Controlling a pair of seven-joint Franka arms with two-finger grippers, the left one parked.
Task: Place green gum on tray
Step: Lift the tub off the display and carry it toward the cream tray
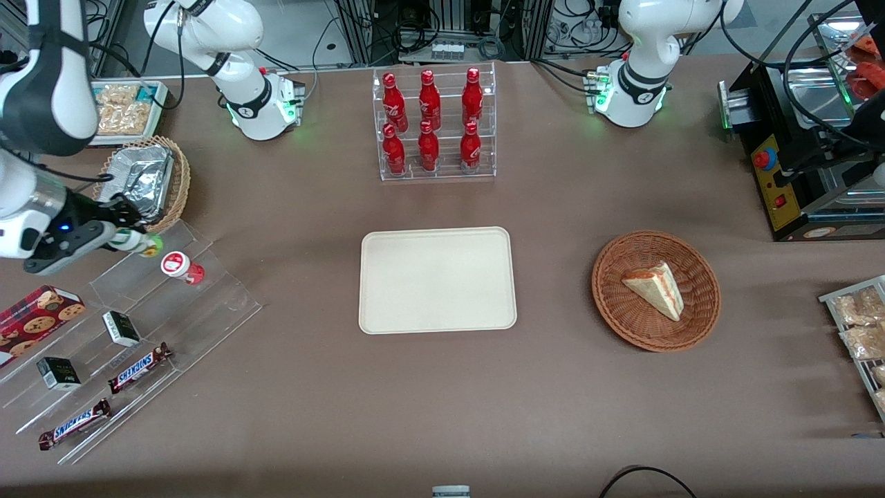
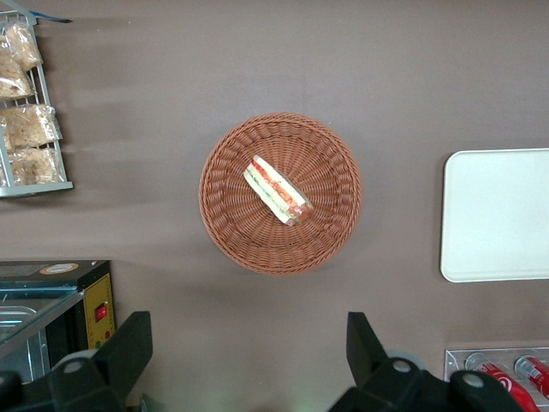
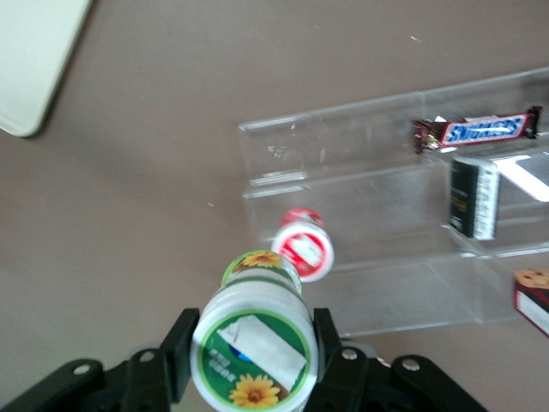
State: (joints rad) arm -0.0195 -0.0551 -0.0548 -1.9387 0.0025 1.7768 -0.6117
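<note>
Clamped between the closed fingers of the end effector (image 3: 250, 356), the green gum (image 3: 253, 343) is held above the acrylic shelf (image 1: 148, 304), well apart from the tray (image 1: 437, 280), where it remains to be carried and placed.

The brown table (image 1: 290, 387) below me is carrying the cream tray (image 1: 437, 280), a wicker sandwich basket (image 1: 655, 290), a cola bottle rack (image 1: 435, 124) and my end's clear snack shelf (image 1: 138, 346).

My end effector (image 1: 131, 238) is hovering above that shelf.

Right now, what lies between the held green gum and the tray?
Front view: the gripper holds the green gum; only the red-lidded bottle, clear rack edge, then bare cloth before the tray.
</note>
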